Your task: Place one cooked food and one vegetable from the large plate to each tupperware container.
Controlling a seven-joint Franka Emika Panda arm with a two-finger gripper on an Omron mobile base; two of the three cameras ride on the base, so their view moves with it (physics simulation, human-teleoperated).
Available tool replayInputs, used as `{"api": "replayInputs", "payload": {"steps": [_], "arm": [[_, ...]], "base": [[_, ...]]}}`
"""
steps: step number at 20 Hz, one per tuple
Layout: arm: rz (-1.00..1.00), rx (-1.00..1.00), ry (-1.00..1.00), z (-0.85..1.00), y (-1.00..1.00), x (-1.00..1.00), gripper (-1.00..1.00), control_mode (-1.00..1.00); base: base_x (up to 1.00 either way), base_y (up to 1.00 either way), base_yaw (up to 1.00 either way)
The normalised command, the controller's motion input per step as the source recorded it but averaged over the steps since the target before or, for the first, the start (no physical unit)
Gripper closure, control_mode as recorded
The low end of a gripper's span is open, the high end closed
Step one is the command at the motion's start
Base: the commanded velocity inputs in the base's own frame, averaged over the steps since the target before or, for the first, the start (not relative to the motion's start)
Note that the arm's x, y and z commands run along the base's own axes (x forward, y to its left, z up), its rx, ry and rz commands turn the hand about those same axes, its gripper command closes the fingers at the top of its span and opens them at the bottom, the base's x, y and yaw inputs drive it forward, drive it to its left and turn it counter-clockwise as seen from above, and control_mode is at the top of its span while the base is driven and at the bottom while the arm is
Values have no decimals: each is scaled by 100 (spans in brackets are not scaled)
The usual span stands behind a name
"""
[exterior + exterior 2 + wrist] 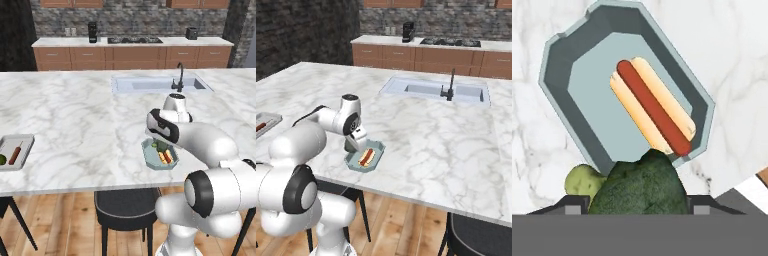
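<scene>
The two-finger gripper [632, 200] hangs directly above the near end of the octagonal grey-green tub [562, 75] on the white marble counter [90, 125], fingers pinching a dark green broccoli floret [639, 187]. Beyond the fingertips, a hot dog in a pale bun [652, 105] lies diagonally on the tub floor. Well off to the gripper's left sits the rectangular light-grey tray [25, 142], holding a sausage [15, 153].

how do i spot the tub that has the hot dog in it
Find the marble island with the sink. At its front edge, under the arm, sits a grey-green tub with cut corners, holding a hot dog. The other container, a flat grey tray, lies far off at the left edge.
</scene>
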Motion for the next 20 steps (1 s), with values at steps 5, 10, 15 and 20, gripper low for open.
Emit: {"api": "replayInputs", "payload": {"steps": [5, 10, 15, 20], "arm": [[-31, 6, 6, -7, 2, 30, 100, -100], [-23, -3, 0, -37, 0, 3, 100, -100], [-13, 0, 0, -56, 2, -1, 100, -100], [-9, -4, 0, -24, 8, 1, 100, -100]], "base": [[0, 0, 0], [0, 0, 0], [0, 0, 0], [0, 0, 0]]}}
